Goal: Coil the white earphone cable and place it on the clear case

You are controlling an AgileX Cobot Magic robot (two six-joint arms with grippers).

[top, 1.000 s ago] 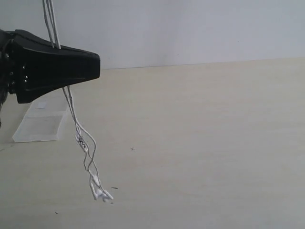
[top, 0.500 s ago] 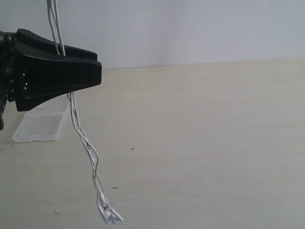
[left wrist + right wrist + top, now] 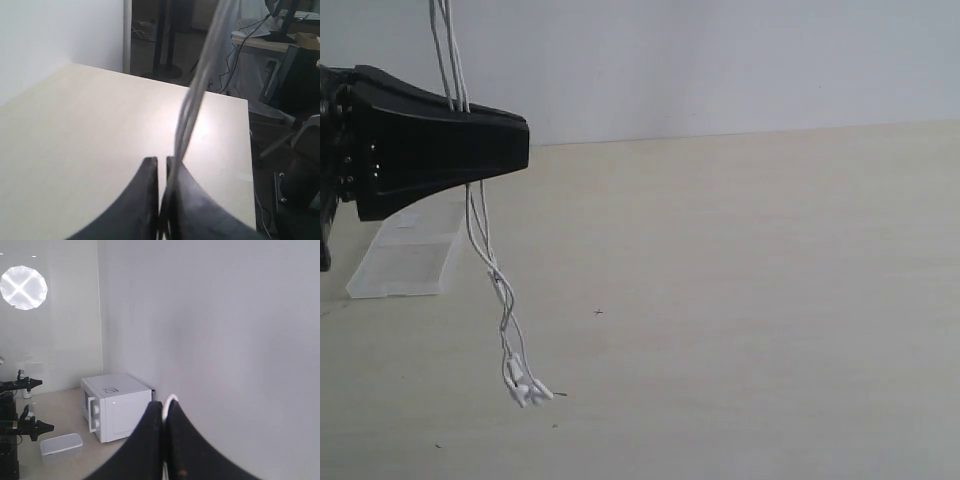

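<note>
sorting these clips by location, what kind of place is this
Probably a robotics lab or workroom: a pale work table, a cluttered desk with trailing cables and an office chair beyond it, and, in the right wrist view, a white microwave near other black robot arms.

Table: pale wood-look top, matt, smooth. Cable: thin, white, smooth plastic sheath. Case: clear plastic, slight sheen. Left gripper: black matt plastic. Wall: plain white, matt.

Thin white cable dangling; clear case flat.
</note>
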